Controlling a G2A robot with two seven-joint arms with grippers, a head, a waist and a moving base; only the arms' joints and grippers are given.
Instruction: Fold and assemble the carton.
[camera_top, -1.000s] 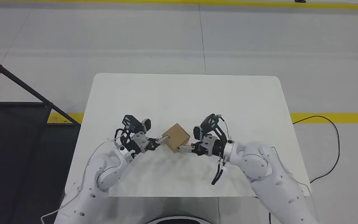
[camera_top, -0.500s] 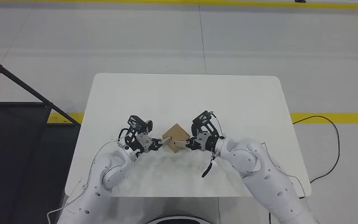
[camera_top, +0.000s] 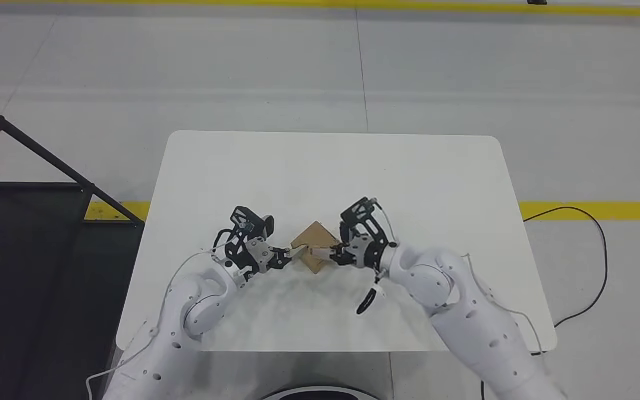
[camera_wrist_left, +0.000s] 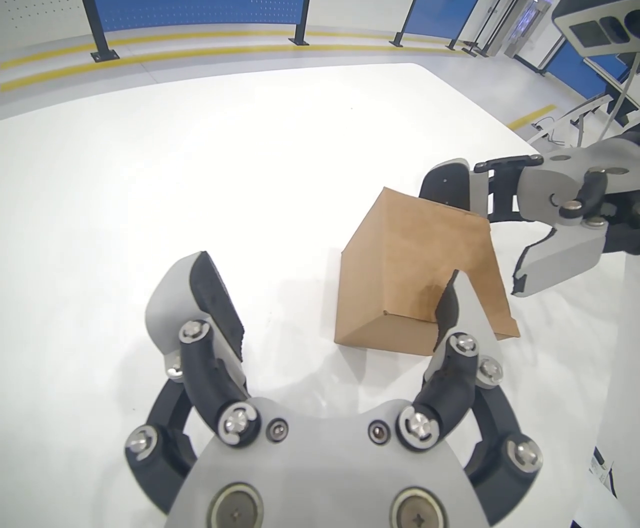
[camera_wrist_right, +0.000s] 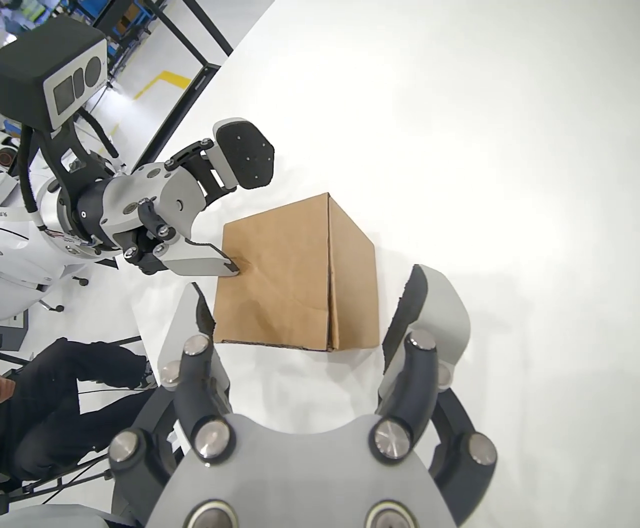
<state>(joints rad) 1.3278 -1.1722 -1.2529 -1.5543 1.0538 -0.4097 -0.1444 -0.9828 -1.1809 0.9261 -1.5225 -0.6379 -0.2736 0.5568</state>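
Near table centre, we flank standing carton: left gripper spread wide, one fingertip nudging its wall; right gripper spread likewise, perhaps touching; neither grips: our read, squaring walls.

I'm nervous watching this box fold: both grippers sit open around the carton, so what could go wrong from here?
One fingertip of the left gripper touches a wall of the carton; pushing on could dent it or slide the carton across the smooth table. The open right gripper faces a carton corner; closing there might crush it askew.
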